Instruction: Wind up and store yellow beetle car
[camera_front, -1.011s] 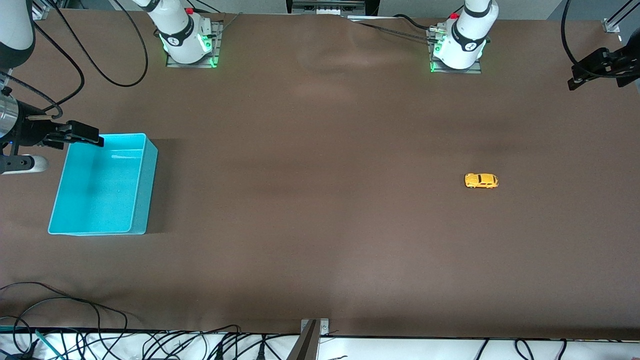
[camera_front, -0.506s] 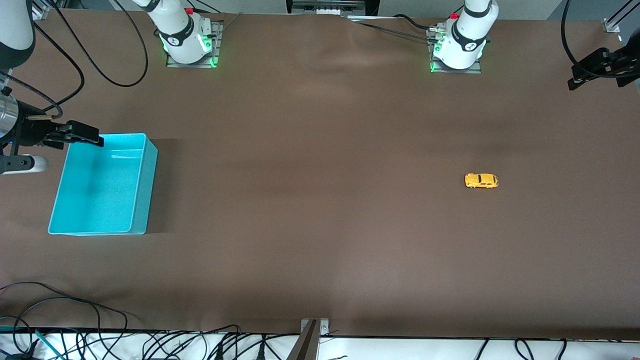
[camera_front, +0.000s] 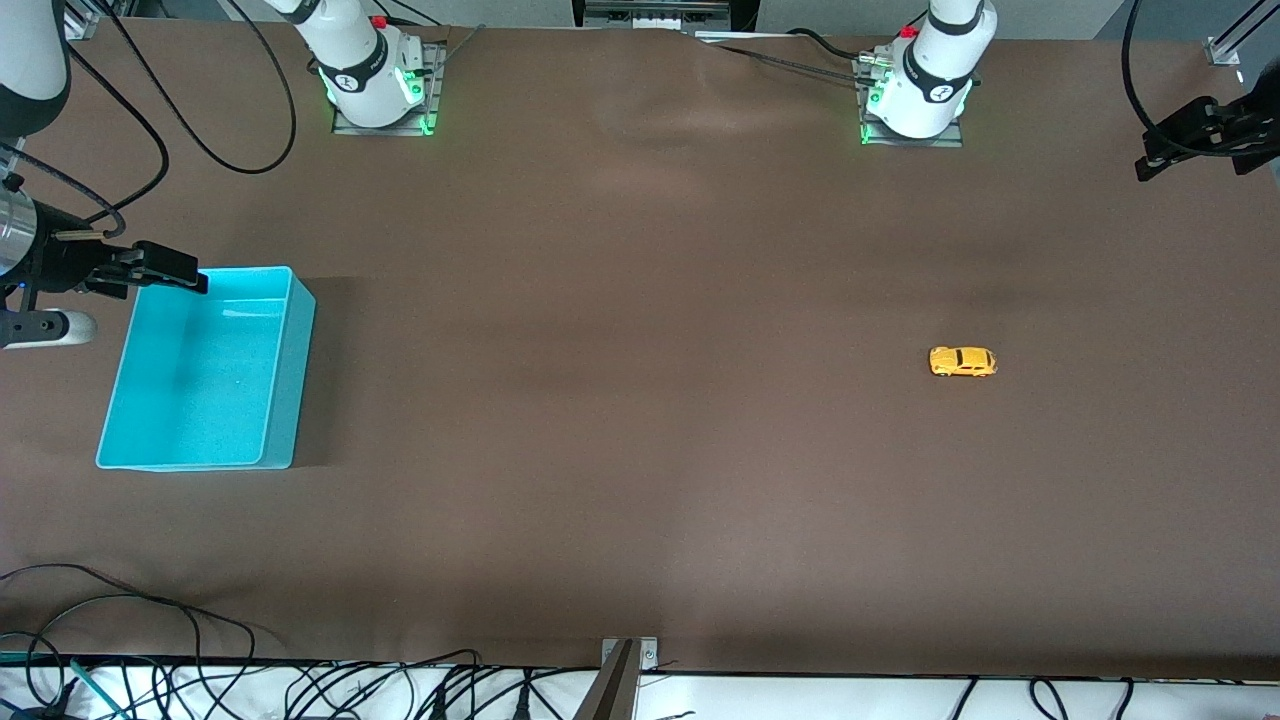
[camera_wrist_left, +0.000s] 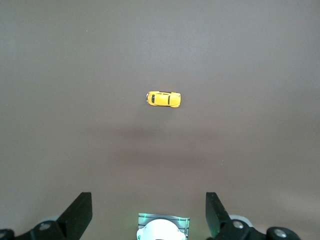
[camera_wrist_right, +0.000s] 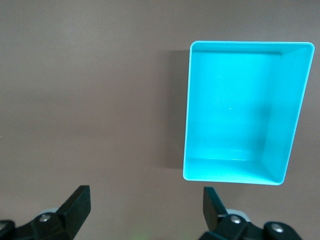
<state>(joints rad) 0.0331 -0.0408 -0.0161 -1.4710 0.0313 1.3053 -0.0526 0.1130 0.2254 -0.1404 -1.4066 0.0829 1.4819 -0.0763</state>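
Item: yellow beetle car (camera_front: 963, 361), alone on counter (camera_front: 640, 400) toward left arm's end, well apart from turquoise bin (camera_front: 205, 370). Left hand (camera_wrist_left: 149, 212) and right hand (camera_wrist_right: 145, 210) both spread, high, empty. Risk: tiny rounded body may roll or slip from pinch.

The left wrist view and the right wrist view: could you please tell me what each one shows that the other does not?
Only the left wrist view shows the yellow beetle car, standing alone on the table, with the left gripper open above it and empty. Only the right wrist view shows the turquoise bin, with nothing in it, and the right gripper, also open and empty. Both share the bare brown table beneath and a pair of dark fingertips spread wide apart.
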